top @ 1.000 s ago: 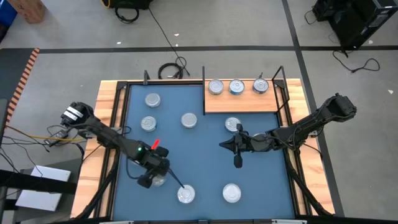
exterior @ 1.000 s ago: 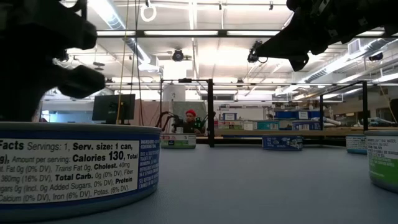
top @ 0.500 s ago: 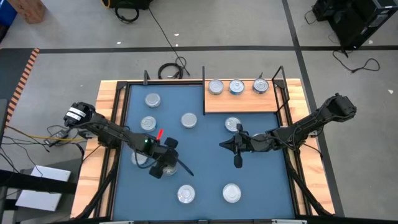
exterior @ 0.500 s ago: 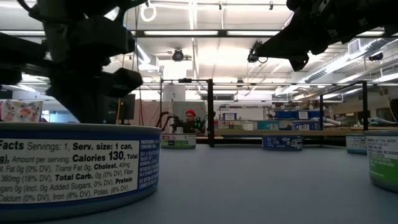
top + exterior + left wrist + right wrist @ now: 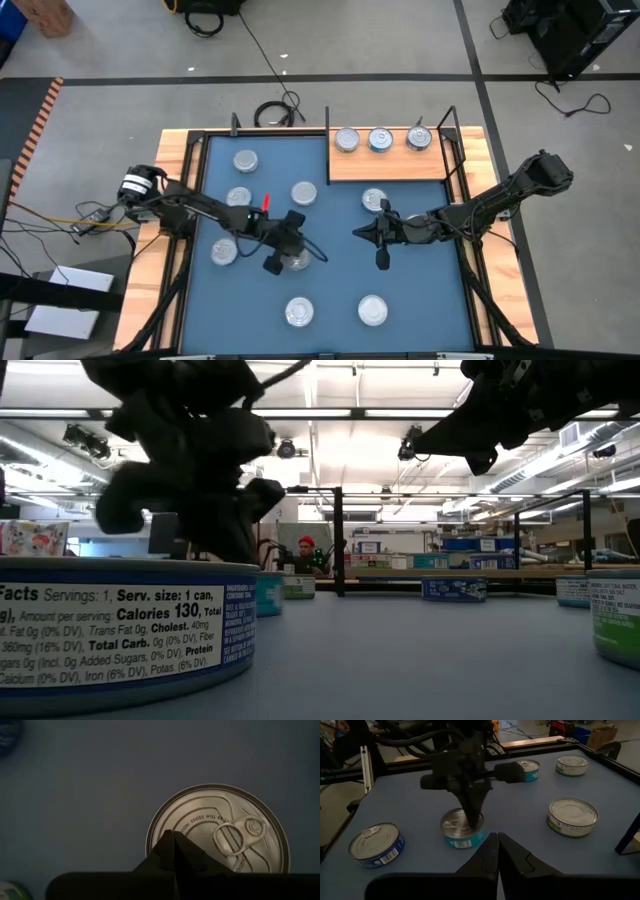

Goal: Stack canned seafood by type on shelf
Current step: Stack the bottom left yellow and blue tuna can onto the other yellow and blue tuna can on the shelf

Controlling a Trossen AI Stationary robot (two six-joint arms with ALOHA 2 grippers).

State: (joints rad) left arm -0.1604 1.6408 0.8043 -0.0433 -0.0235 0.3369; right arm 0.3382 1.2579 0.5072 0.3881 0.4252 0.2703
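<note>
**Operator:** Tins of canned seafood lie scattered on the blue mat. Three stand in a row on the shelf at the far right. I hold the left gripper directly above one tin near the mat's centre, its fingertips pressed together and touching or just over the silver lid. Nothing is gripped.

**Supervisor:** Report the right arm.

**Operator:** The right gripper waits right of centre above the mat, fingers closed on nothing, with another tin just beyond it, near the shelf's front edge.

**Supervisor:** State the handling properties of the tin.

**Operator:** I judge it rigid and not fragile: a short round metal body, probably dense for its size. The lid is smooth and carries a ring pull, so a closed tip pressing down is likely to skid. The printed side label should grip better than bare metal.

**Supervisor:** Recommended hold?

**Operator:** Open the jaws, straddle the tin across its full width, and close on the side wall below the rim. Avoid the ring pull. In my estimate the low profile leaves little wall to hold, so the descent must go nearly to the mat.

**Supervisor:** Type identification?

**Operator:** The tin under the left gripper shows a teal side band in the right wrist view. I cannot read its label.
</note>
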